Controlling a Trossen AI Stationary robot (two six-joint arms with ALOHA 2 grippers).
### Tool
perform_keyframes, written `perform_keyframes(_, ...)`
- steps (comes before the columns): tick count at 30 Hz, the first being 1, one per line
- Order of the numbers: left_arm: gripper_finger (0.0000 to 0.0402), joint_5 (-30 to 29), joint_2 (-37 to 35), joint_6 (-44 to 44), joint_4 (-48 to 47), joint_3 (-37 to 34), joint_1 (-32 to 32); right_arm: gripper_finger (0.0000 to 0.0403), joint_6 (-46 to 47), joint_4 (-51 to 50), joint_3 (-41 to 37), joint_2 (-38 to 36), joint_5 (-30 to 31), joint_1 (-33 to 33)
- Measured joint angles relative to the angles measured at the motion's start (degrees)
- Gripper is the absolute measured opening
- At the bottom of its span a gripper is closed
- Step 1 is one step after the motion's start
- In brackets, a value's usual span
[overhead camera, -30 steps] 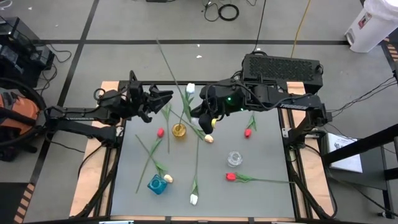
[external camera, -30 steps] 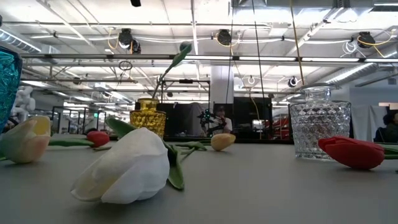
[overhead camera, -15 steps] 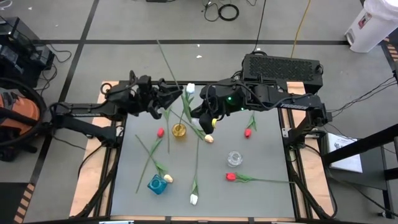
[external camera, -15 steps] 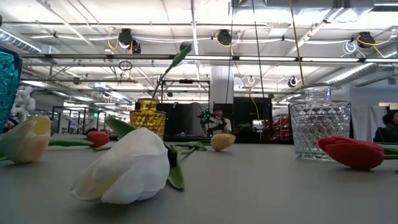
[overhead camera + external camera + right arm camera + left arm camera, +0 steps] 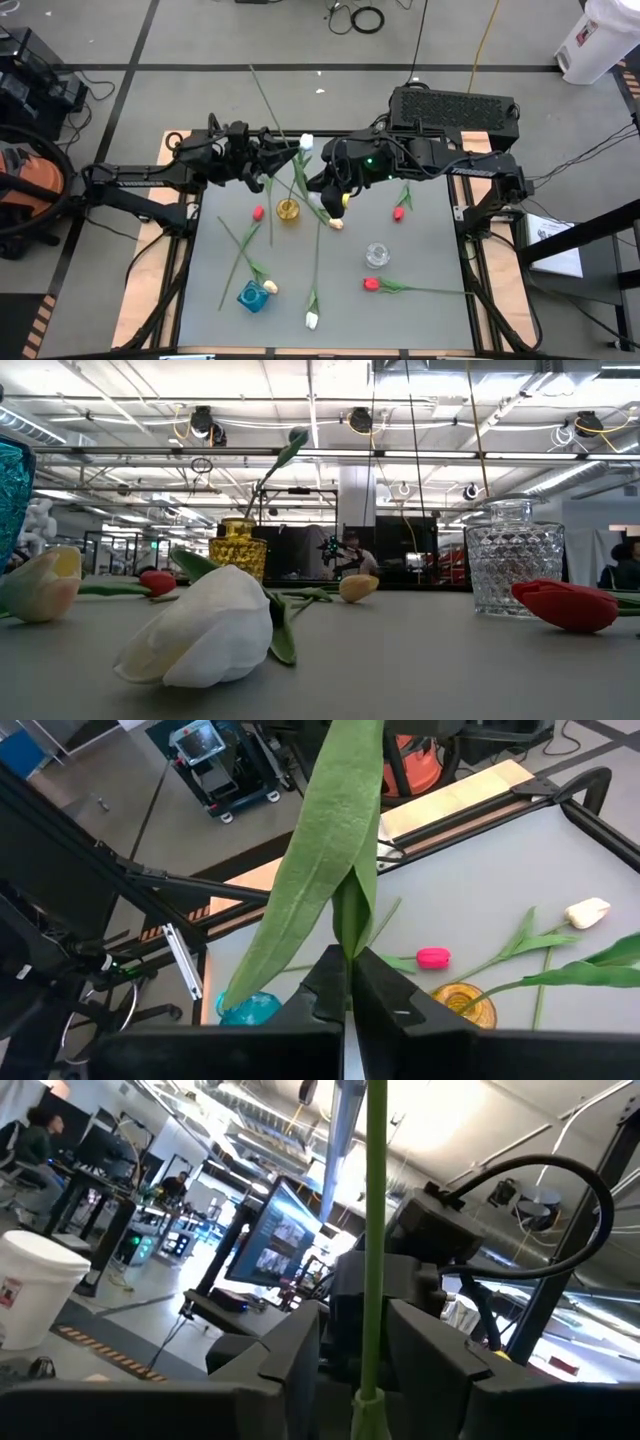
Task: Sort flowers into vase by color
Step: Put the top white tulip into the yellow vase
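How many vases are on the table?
3: a yellow vase near the far middle, already holding a stem; a clear vase right of centre; a blue vase near the front left. None looks hidden.

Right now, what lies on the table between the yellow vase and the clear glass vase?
In the high view, a pale yellow tulip head lies on the mat between the yellow vase and the clear glass vase, nearer the yellow one. The low view shows it too.
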Motion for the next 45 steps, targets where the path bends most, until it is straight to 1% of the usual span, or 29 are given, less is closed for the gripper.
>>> perform_keyframes(4, 0.0093, 0.0, 0.0, 0.0, 0.0, 0.0, 0.0, 0.0000, -0.6, 0.0, 0.0, 0.0, 1.3, 0.0)
perform_keyframes(8, 0.0067, 0.0, 0.0, 0.0, 0.1, 0.0, 0.0, 0.0000, -0.9, 0.1, 0.0, 0.0, 1.3, -0.3)
perform_keyframes(17, 0.0038, 0.2, 0.0, 0.0, 0.0, 0.0, 0.0, 0.0000, -1.8, 0.2, 0.0, 0.0, 1.3, -1.0)
perform_keyframes(22, 0.0012, 0.2, 0.0, 0.0, 0.0, 0.0, 0.0, 0.0000, -2.5, 0.3, 0.0, 0.0, 1.3, -1.0)
perform_keyframes(32, 0.0005, 0.3, 0.0, 0.0, 0.0, 0.0, 0.0, 0.0003, -2.7, 0.3, 0.0, 0.0, 1.1, -1.0)
perform_keyframes(36, 0.0005, 0.3, -0.1, 0.1, 0.0, 0.0, 0.0, 0.0025, -3.2, 0.3, 0.0, 0.0, 1.2, -0.8)
perform_keyframes(45, 0.0004, -0.2, -1.5, 1.6, -3.5, 0.0, 0.4, 0.0108, -4.2, 0.2, 0.0, -0.9, 4.1, 0.5)
